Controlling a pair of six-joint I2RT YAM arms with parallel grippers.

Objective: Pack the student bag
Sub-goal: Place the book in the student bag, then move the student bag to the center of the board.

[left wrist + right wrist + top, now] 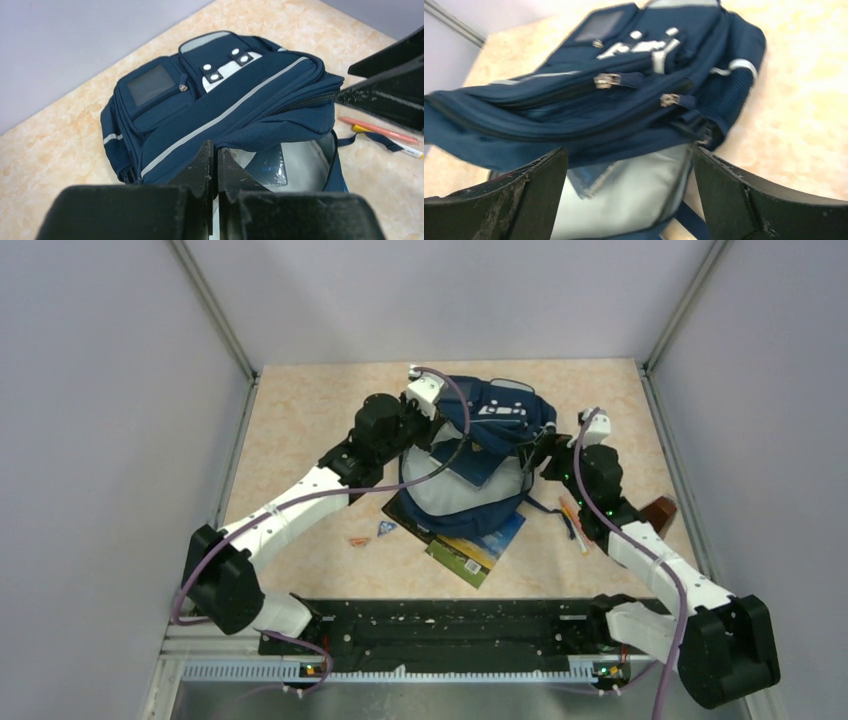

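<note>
Top external: student bag (490, 420) lies on the table (300, 430), middle toward the far side, resting over a green-and-blue book (480, 552). Its main flap is raised and the pale lining is exposed, with pens (573, 520) just beside it on the right. Left gripper (214, 150): fingers pressed together, tips at the flap's rim, cannot tell whether fabric is pinched. Right gripper (629, 155): jaws spread wide at the bag's mouth, nothing held.
</note>
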